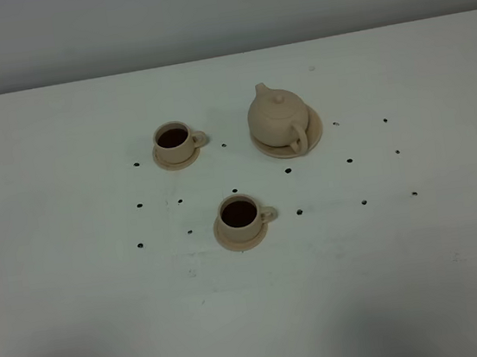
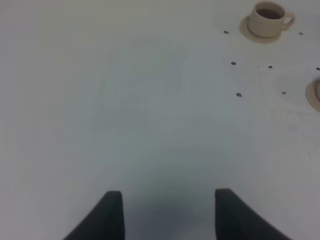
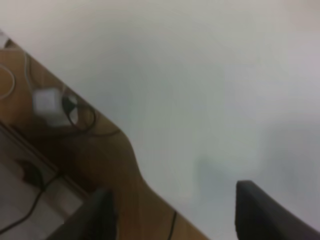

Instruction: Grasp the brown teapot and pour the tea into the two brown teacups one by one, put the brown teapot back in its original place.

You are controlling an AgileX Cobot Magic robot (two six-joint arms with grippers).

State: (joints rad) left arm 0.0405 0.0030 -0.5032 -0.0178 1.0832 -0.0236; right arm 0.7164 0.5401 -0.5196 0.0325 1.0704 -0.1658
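Observation:
The brown teapot (image 1: 277, 117) stands upright on its wide round saucer (image 1: 313, 133) at the back right of the white table. Two brown teacups on small saucers hold dark liquid: one at the back left (image 1: 173, 139), one nearer the front (image 1: 239, 214). The back-left teacup (image 2: 267, 18) also shows far off in the left wrist view, with the rim of another saucer (image 2: 315, 95) at the frame edge. My left gripper (image 2: 168, 212) is open over bare table, holding nothing. My right gripper (image 3: 172, 212) is open above the table's edge, holding nothing. Neither gripper shows in the exterior high view.
Small dark dots (image 1: 288, 171) mark the white tabletop (image 1: 387, 256) around the tea set. In the right wrist view the table's edge runs diagonally, with a wooden floor (image 3: 65, 150), black cables and a white plug (image 3: 47, 102) beyond it.

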